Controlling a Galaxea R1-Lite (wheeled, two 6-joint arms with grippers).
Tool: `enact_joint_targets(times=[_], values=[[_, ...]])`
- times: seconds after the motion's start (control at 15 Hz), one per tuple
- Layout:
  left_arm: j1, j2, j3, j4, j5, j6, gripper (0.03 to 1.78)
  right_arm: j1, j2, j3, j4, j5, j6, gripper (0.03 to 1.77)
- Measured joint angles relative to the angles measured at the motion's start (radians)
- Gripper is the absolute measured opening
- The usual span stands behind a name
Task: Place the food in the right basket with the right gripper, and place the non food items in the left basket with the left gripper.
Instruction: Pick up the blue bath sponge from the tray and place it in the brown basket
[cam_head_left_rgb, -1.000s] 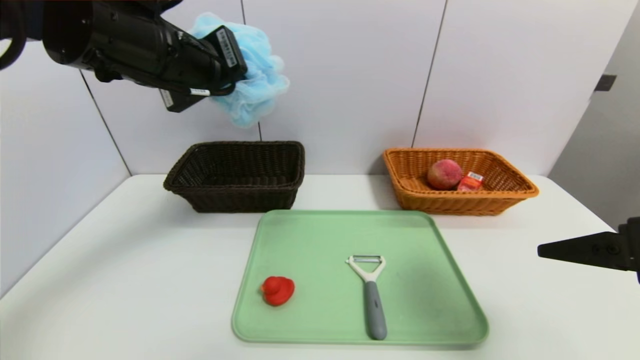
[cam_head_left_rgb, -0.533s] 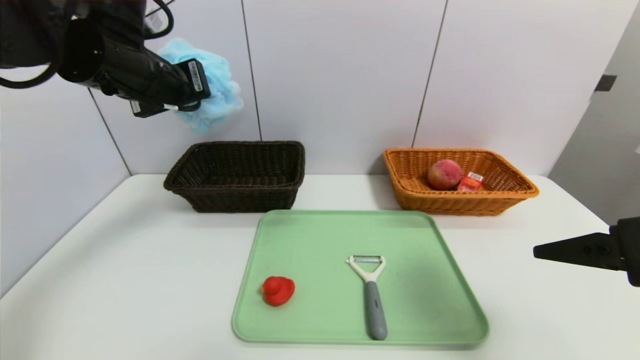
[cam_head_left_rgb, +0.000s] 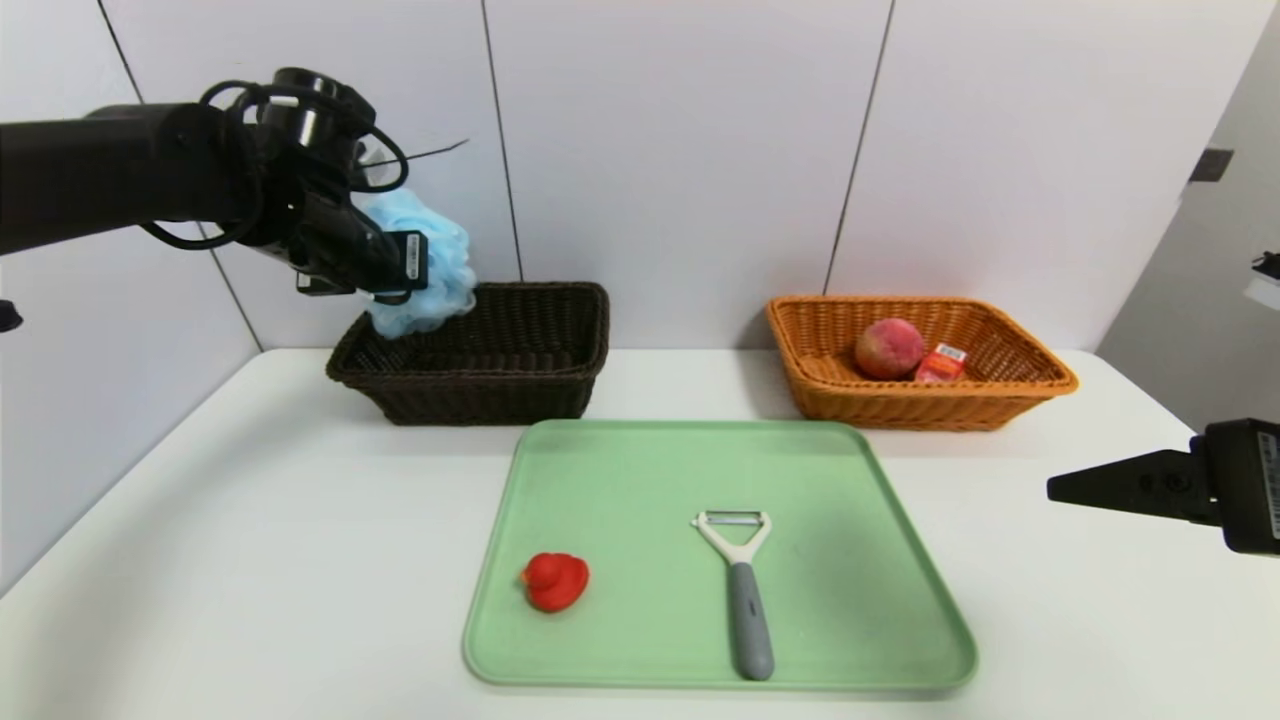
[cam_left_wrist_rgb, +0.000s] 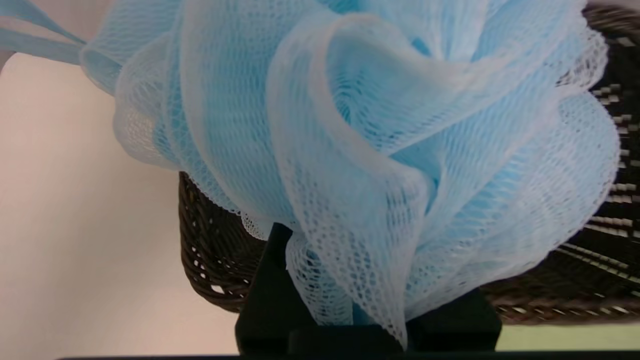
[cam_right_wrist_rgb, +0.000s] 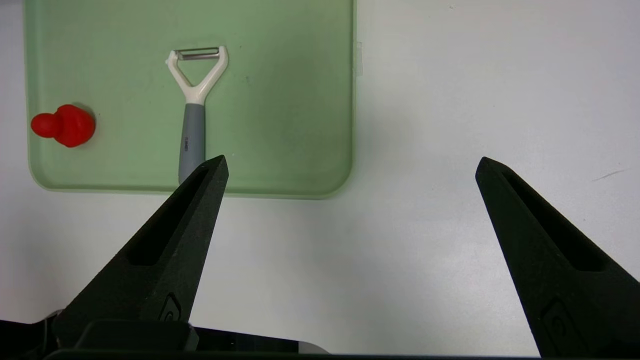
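Note:
My left gripper (cam_head_left_rgb: 405, 285) is shut on the light-blue bath pouf (cam_head_left_rgb: 425, 270), holding it over the left end of the dark brown left basket (cam_head_left_rgb: 520, 385). The left wrist view is filled by the pouf (cam_left_wrist_rgb: 360, 140), with the left basket's rim (cam_left_wrist_rgb: 210, 260) behind it. A red rubber duck (cam_head_left_rgb: 555, 581) and a white-headed, grey-handled peeler (cam_head_left_rgb: 745, 590) lie on the green tray (cam_head_left_rgb: 650, 470). The peach (cam_head_left_rgb: 888, 348) and the red drink carton (cam_head_left_rgb: 940, 363) sit in the orange right basket (cam_head_left_rgb: 1000, 400). My right gripper (cam_right_wrist_rgb: 352, 165) hangs open over bare table, right of the tray.
White wall panels stand close behind both baskets. The tray (cam_right_wrist_rgb: 290, 100) lies in the middle of the white table (cam_head_left_rgb: 250, 520), with the duck (cam_right_wrist_rgb: 64, 126) and peeler (cam_right_wrist_rgb: 194, 110) on its front half. Bare table lies on both sides of the tray.
My left arm has carried the pouf down and to the left, from high above the dark basket to just over its left end. The right gripper has edged slightly inward.

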Motion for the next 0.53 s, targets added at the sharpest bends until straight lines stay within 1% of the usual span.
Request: enact_joint_targets(times=[0.13,0.27,0.4,0.53], values=[[0.021,0.038,-0.004,-0.005,-0.004,0.005,0.39,0.000,0.003,0.000,0.000,0.001,0.001,1.71],[0.025,0.061,-0.006,-0.008,-0.033,0.004,0.39,0.001,0.005,0.000,0.000,0.003,0.004,1.71],[0.030,0.081,-0.006,-0.010,-0.042,0.002,0.39,0.001,0.007,0.000,0.000,0.003,0.005,1.71],[0.032,0.100,-0.006,-0.021,-0.043,0.000,0.68,0.001,0.007,0.000,0.000,0.003,0.006,1.71]])
